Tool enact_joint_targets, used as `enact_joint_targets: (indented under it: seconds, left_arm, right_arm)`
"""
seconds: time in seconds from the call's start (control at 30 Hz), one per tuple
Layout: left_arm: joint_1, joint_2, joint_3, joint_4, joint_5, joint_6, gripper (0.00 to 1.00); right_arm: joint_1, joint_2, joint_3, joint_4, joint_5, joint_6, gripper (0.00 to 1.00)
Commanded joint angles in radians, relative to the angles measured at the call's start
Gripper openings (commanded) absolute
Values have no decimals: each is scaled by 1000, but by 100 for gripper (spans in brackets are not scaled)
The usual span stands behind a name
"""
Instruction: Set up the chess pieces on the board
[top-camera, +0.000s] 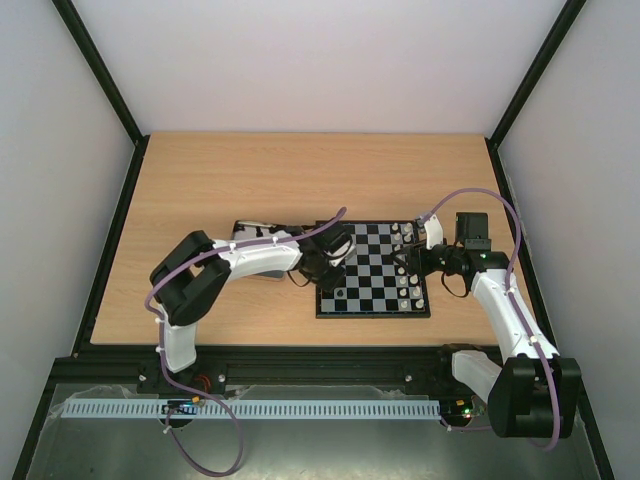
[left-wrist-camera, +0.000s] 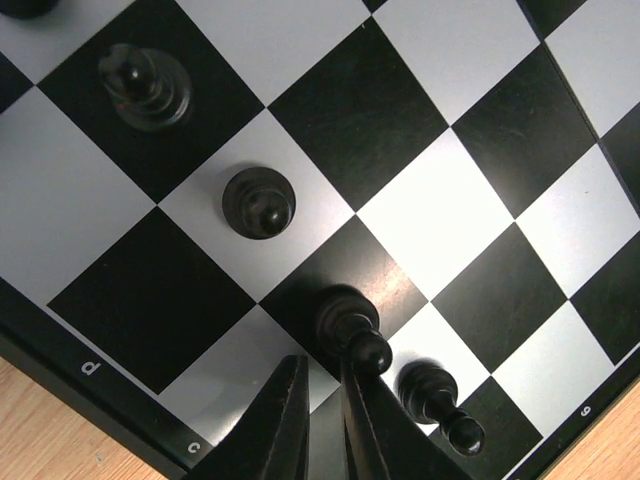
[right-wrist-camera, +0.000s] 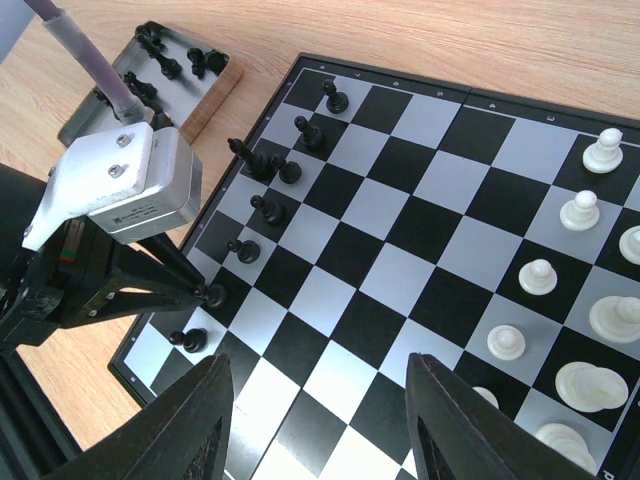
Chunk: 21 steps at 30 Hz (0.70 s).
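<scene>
The board (right-wrist-camera: 400, 235) lies on the table (top-camera: 250, 180), black pieces (right-wrist-camera: 268, 208) lined along one edge. The left claw (left-wrist-camera: 322, 366) has its tips almost together against one piece (left-wrist-camera: 343, 316); gripping or not, I cannot tell. The right claw (right-wrist-camera: 316, 364) hangs wide open above the board.

Along the black border (left-wrist-camera: 140, 407) of the board (left-wrist-camera: 420, 220), in the left wrist view, small white letters are printed; I read a "d" (left-wrist-camera: 90, 368) and, one square further along the same edge, a "c" (left-wrist-camera: 193, 447); on the adjoining edge at the lower right sits a single white character (left-wrist-camera: 585, 410) that looks like a 9 or a turned 6, I cannot tell which; in the overhead view any marks on that border are too small to read.
</scene>
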<state>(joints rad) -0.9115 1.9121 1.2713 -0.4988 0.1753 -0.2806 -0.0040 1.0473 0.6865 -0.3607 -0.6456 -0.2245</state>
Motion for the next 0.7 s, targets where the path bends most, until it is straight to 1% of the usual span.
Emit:
enact_joint_targets:
  seconds: [0.0, 0.13, 0.23, 0.4, 0.53, 0.67]
  left_arm:
    - [-6, 18, 22, -1, 6, -9, 13]
    - [-5, 14, 20, -6, 1, -9, 13]
    - [-6, -7, 15, -42, -10, -4, 13]
    - [13, -122, -41, -110, -58, 0, 14]
    - [96, -220, -81, -151, -107, 3, 15]
    - [232, -276, -115, -161, -158, 0, 20]
  right_arm:
    - [6, -3, -9, -7, -8, -7, 48]
    - [6, -4, -9, -6, -7, -8, 48]
    - [6, -4, -8, -7, -8, -7, 48]
    - [6, -6, -9, -7, -13, -7, 48]
    - [6, -6, -7, -9, -19, -9, 48]
    - [6, -7, -8, -11, -24, -9, 48]
